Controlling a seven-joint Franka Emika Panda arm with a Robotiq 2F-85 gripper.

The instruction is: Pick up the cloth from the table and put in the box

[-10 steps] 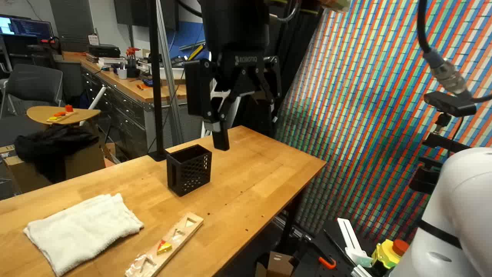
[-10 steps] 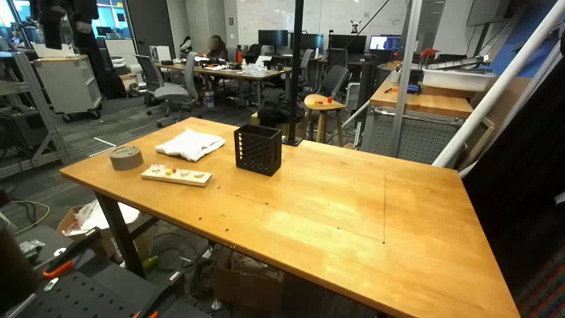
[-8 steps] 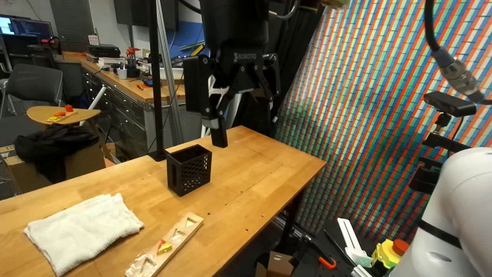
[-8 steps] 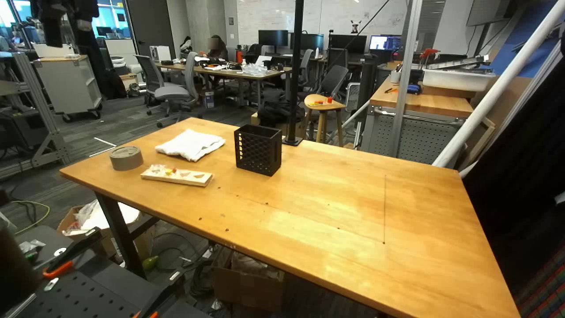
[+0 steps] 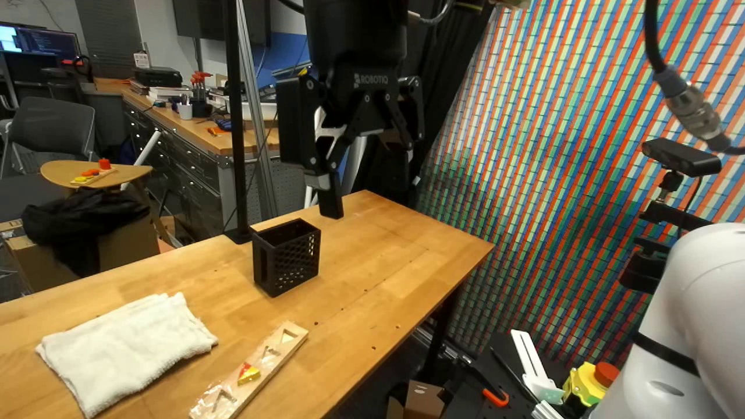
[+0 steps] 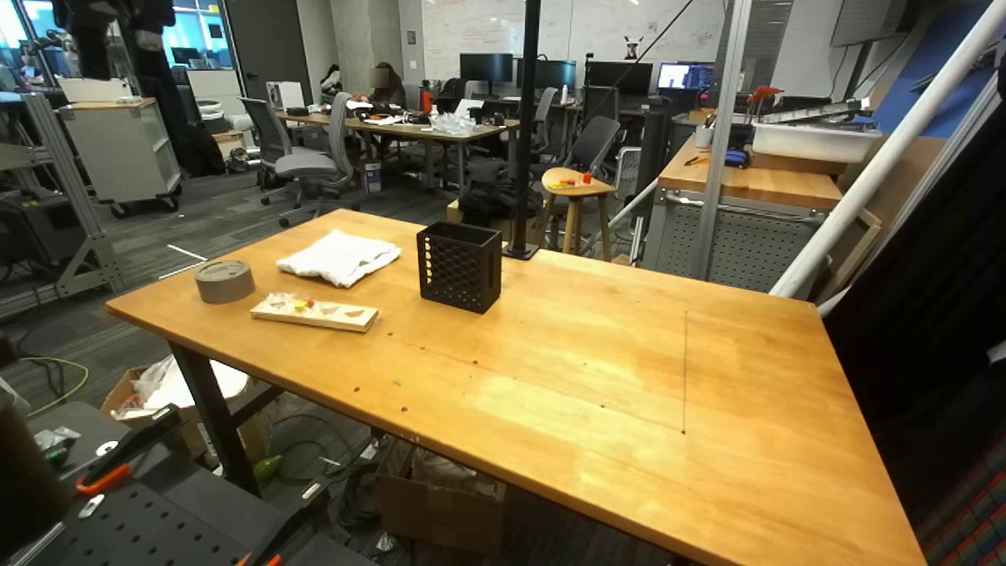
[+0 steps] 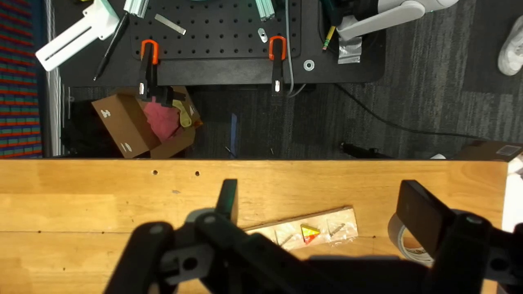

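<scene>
Slightly risen, the end effector (image 7: pixel 321 199) stands spread; cloth (image 6: pixel 339 256) lies near the box (image 6: pixel 460 277), whose depths show poorly.

Robotics lab: robot arm (image 5: pixel 692 314), red stop button (image 5: pixel 606 373), perforated black plate (image 7: pixel 229 43), whiteboard (image 6: pixel 487 30), monitors (image 6: pixel 486 68), office chairs (image 6: pixel 310 163).

1. In an exterior view, the camera looks slantwise down along the table (image 5: pixel 349 279), the cloth (image 5: pixel 125 352) near, at eight o'clock.
2. In an exterior view, it looks down from farther off, facing monitors (image 6: pixel 487 69) at twelve o'clock.
3. The wrist view faces straight down, the gripper (image 7: pixel 320 201) at five o'clock.
4. Both exterior views share cloth and box (image 6: pixel 460 271); all three, the table.
</scene>
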